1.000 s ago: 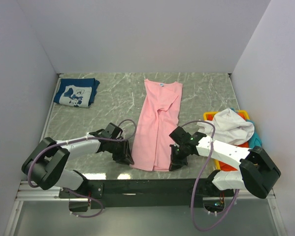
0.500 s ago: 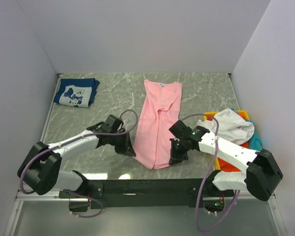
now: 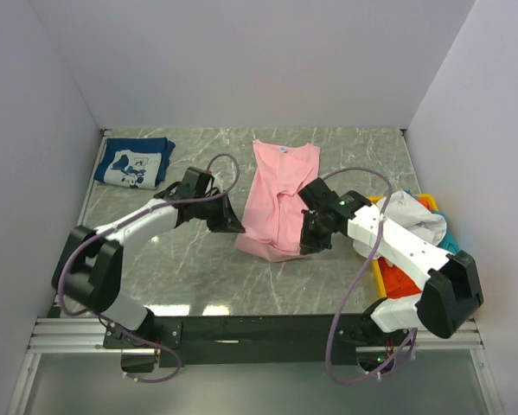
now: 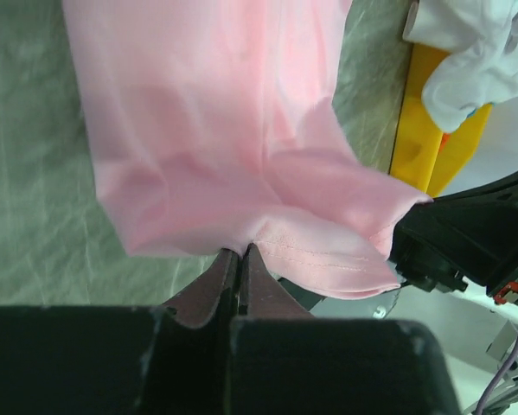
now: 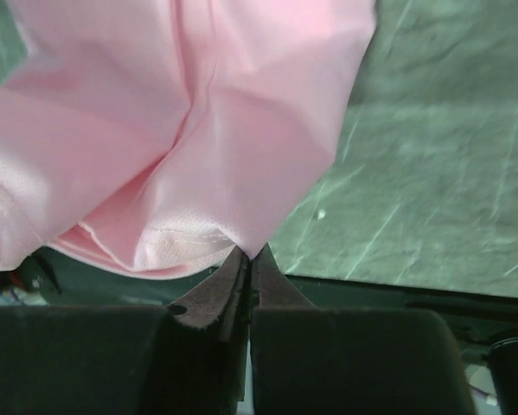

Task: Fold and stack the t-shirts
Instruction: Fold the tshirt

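The light-pink t-shirt point(image 3: 280, 194) lies lengthwise in the middle of the table, its near end lifted and doubled back. My left gripper point(image 3: 234, 226) is shut on the left corner of its hem point(image 4: 241, 238). My right gripper point(image 3: 310, 244) is shut on the right corner point(image 5: 250, 238). Both hold the hem above the table, over the shirt's lower part. A folded navy t-shirt point(image 3: 134, 162) with white print lies at the far left. A white t-shirt point(image 3: 407, 221) sits heaped on orange-red point(image 3: 404, 286) and teal point(image 3: 450, 248) ones at the right.
The yellow tray point(image 3: 373, 204) under the heap stands at the table's right edge, also seen in the left wrist view point(image 4: 423, 130). White walls close in the table at the back and both sides. The arms' cables loop above the table.
Both grippers have carried the pink shirt's near hem up and away from the front edge, folding the lower part back toward the middle. The shirt now looks shorter.
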Controlling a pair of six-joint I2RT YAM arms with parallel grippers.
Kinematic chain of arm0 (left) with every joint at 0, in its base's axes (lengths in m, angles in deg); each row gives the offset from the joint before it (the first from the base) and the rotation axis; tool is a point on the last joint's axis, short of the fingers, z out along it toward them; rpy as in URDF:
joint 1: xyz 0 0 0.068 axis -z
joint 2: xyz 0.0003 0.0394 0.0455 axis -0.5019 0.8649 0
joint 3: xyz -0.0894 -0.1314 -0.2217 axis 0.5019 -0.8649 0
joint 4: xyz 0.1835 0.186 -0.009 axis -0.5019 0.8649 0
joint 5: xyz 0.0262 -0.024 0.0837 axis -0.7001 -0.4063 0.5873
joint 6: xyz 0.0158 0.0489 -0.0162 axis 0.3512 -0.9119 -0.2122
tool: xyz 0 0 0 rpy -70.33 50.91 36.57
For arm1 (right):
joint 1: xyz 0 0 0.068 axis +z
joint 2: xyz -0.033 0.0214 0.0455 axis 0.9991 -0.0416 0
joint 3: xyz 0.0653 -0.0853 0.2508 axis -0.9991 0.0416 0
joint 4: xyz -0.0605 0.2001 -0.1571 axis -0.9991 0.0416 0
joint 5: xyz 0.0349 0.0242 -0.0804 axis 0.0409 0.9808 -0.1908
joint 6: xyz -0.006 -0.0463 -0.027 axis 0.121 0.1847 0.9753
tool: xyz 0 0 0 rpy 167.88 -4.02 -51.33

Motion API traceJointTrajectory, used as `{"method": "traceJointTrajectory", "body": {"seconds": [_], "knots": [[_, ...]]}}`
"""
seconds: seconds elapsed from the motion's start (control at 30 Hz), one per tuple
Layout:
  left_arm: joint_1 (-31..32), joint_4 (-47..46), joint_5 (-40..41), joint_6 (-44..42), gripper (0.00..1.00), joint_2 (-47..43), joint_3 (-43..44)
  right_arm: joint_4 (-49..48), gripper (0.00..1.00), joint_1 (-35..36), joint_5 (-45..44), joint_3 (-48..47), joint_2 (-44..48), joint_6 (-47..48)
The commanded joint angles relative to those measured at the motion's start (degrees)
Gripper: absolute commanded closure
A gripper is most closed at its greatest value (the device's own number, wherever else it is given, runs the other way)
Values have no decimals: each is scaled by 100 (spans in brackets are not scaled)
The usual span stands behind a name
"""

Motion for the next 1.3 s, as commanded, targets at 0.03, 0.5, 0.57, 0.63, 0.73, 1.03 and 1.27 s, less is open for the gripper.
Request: {"method": "traceJointTrajectory", "body": {"seconds": [0.03,0.5,0.57,0.63,0.73,1.03,1.27], "knots": [[-74,-269,-264,-275,100,727,905,-78,100,-449,-313,-595,-449,499],[-637,-163,-1011,-372,100,3111,3472,-148,100,-1399,-595,-2360,-2496,1377],[-672,-189,-1116,-302,100,3357,3639,-148,100,-1556,-586,-2519,-2673,1430],[-699,-259,-1178,-249,100,3516,3710,-148,100,-1654,-560,-2722,-2893,1501],[-751,-285,-1187,-223,99,3700,3842,-140,100,-1794,-516,-2994,-3209,1633],[-866,-286,-994,-196,54,3894,4088,-87,99,-2049,-384,-3750,-3974,1914],[-883,-233,-563,-503,41,3403,3764,194,46,-2234,-155,-4752,-4265,2020]]}}
